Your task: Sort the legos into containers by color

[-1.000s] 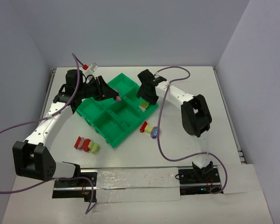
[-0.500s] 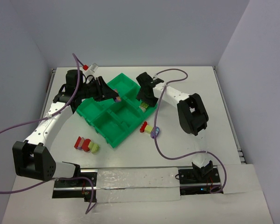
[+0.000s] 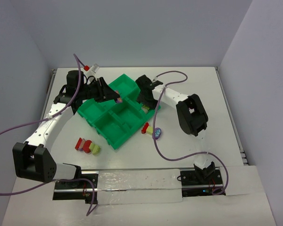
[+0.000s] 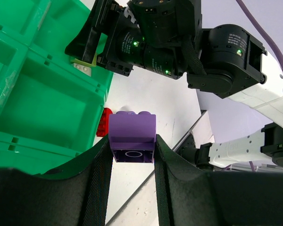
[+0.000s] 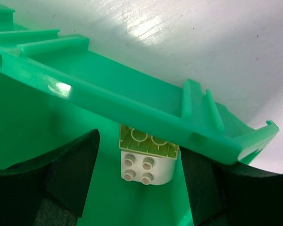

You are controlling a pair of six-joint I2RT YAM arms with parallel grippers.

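My left claw is clamped on a purple brick. One finger lies flat against each side, and the brick's hollow underside is turned toward my wrist camera. I hold it in the air above the green tray, over the far compartments near the tray's middle divider. It touches nothing but my fingers.

My right claw has its jaws apart and reaches down into the compartment at the tray's right corner. Between its fingers sits a yellow-green brick stuck to a white brick, with the white one's four studs facing my wrist camera. Green shows between the pair and one finger, so I am not clamped on it. On the other side I cannot tell whether finger and brick touch. The pair sits just beside the tray's outer wall. Seen from my left wrist, the right claw's black body is close by, across the tray.

The tray lies cornerwise on the white counter, left of its middle. Just off the tray's near-right edge lies a short row of bricks, with its red end nearest the tray, yellow in the middle and purple at the outer end. Off the tray's near-left edge, toward the counter's near-left corner, lies a cluster of bricks in red, yellow and yellow-green, apart from the tray.
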